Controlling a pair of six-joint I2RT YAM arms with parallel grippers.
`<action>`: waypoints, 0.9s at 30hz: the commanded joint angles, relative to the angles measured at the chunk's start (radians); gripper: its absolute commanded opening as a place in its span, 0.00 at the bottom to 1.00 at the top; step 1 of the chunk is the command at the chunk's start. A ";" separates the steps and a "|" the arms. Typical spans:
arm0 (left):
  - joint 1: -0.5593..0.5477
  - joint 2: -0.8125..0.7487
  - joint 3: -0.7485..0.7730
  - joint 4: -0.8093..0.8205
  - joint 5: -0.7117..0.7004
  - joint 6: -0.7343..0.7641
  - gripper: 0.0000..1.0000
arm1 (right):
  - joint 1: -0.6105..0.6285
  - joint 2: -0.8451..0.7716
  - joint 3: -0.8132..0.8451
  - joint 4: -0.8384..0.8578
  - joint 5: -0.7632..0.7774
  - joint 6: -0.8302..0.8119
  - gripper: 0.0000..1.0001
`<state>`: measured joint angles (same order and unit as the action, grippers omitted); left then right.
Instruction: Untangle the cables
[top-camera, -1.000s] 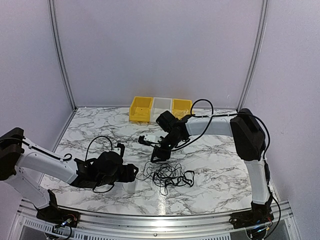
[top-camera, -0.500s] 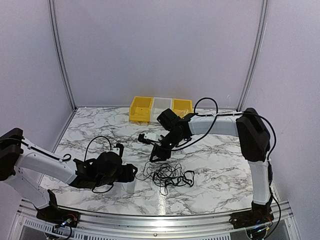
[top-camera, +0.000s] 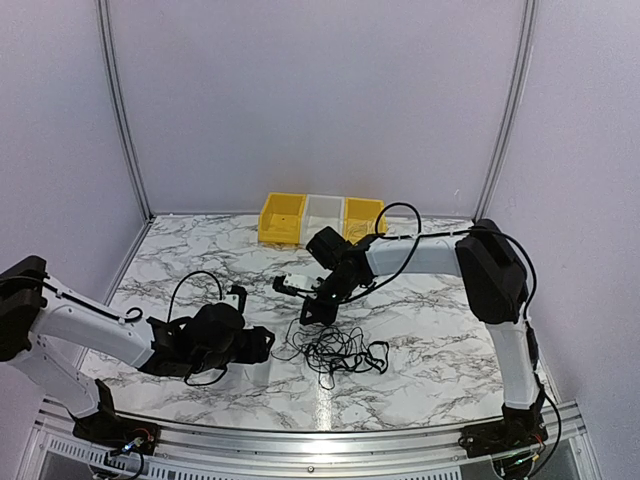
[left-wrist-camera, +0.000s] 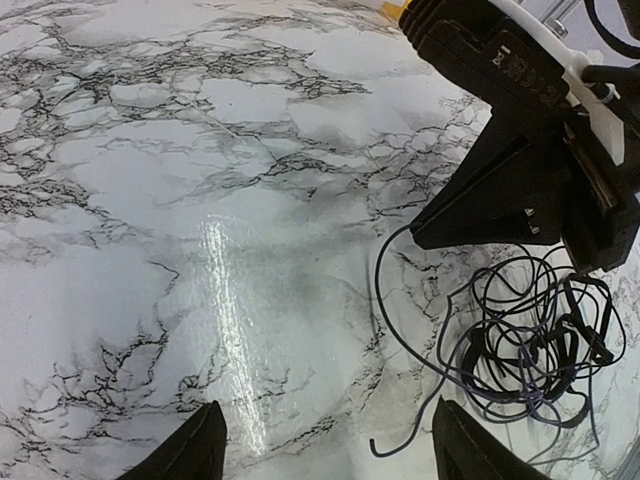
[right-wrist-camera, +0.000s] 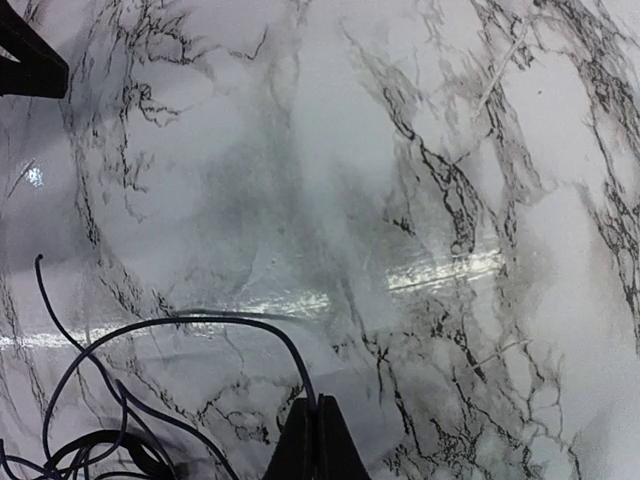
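Right pincer (right-wrist-camera: 317, 440): stood closed, finger against finger, with one thin strand of the cables (right-wrist-camera: 150, 335) nipped at the very tips. Showed only those tips in its own wrist view, the rest being cut off by the lower edge. Hung tilted over the far left rim of the heap.

Pinched strand: rose in a shallow arc from the tips, then dropped away left into the heap, which was cropped at the lower left corner of that view.

Left pincer (left-wrist-camera: 325, 452): stood wide apart with nothing between its fingers but marble and a cable's free end. Showed only two black fingertips (left-wrist-camera: 205, 448) at the bottom edge. Lay low, just left of the heap, not touching it.

Cables: lay as one loose tangle on the worktop (top-camera: 450, 330), front and centre, between the two arms. Upper loops partly covered by the right pincer's black body in the left wrist view. One free end trailed out toward the left pincer. Number of cords and their plugs too fine to make out.

Far edge: three small bins (top-camera: 325, 213), yellow, white, yellow, contents not visible.
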<state>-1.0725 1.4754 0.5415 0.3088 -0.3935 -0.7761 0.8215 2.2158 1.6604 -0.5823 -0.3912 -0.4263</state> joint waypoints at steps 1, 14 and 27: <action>0.001 0.046 0.058 0.058 0.018 0.060 0.75 | 0.006 -0.073 0.036 0.003 0.018 0.018 0.00; 0.002 0.388 0.324 0.388 0.139 0.155 0.71 | 0.006 -0.328 -0.025 -0.031 -0.122 0.075 0.00; 0.001 0.707 0.471 0.567 0.363 -0.007 0.35 | -0.102 -0.589 0.121 -0.098 -0.303 0.080 0.00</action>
<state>-1.0683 2.1159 0.9806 0.8356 -0.1394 -0.7193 0.7673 1.7153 1.6512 -0.6979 -0.5697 -0.3656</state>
